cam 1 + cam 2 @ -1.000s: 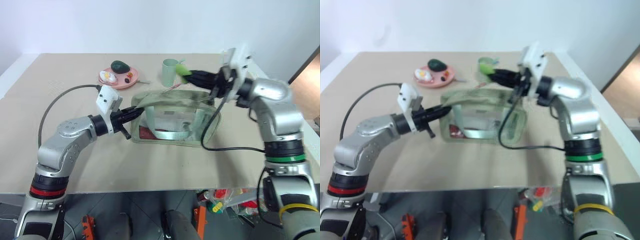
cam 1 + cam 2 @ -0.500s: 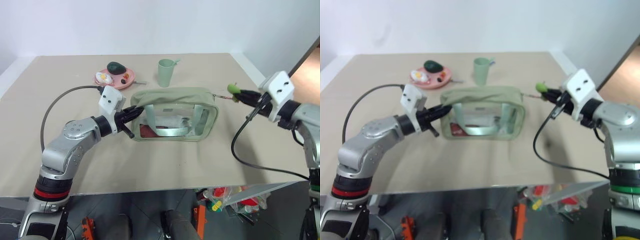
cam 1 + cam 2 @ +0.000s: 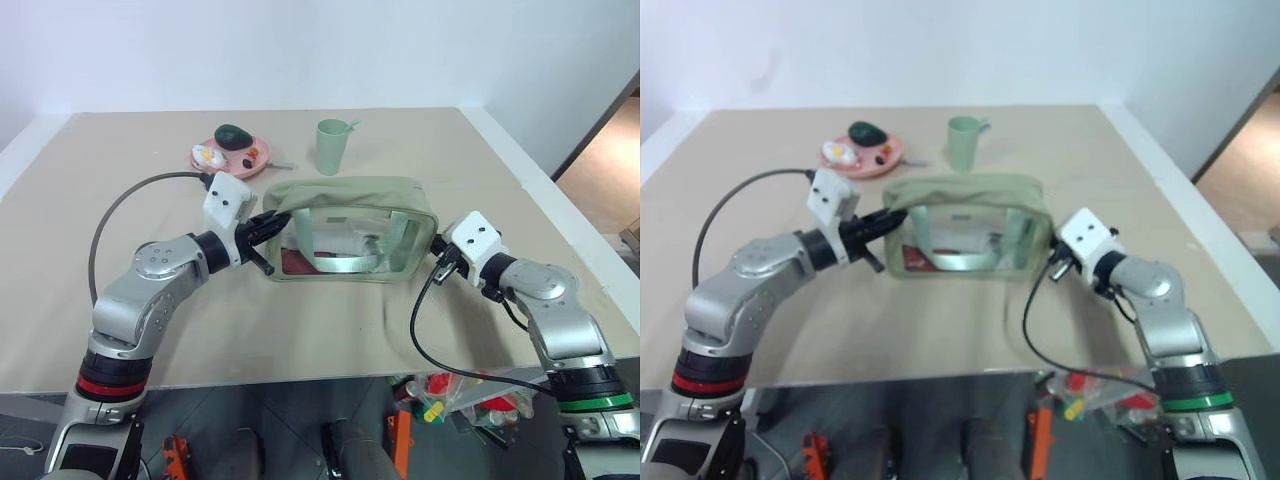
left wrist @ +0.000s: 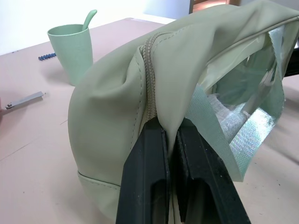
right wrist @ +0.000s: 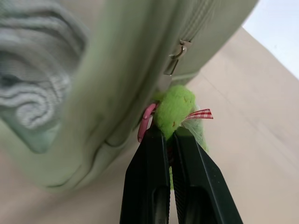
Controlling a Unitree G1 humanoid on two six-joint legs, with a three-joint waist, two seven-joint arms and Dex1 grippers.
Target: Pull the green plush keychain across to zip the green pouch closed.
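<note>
There, green plush keychain (image 5: 174, 108) pinched between right gripper's (image 5: 169, 135) jaws.

A robot test room or lab, set up for handling practice.

A plain beige table (image 3: 120, 160) stands against a bare white wall (image 3: 300, 50). On it sit play items: a pink plate (image 3: 232, 157) of toy food and a pale green cup (image 3: 331, 147) at the far side. Below the near table edge, a grey floor (image 3: 270, 420) holds bright clutter (image 3: 450, 395).
</note>
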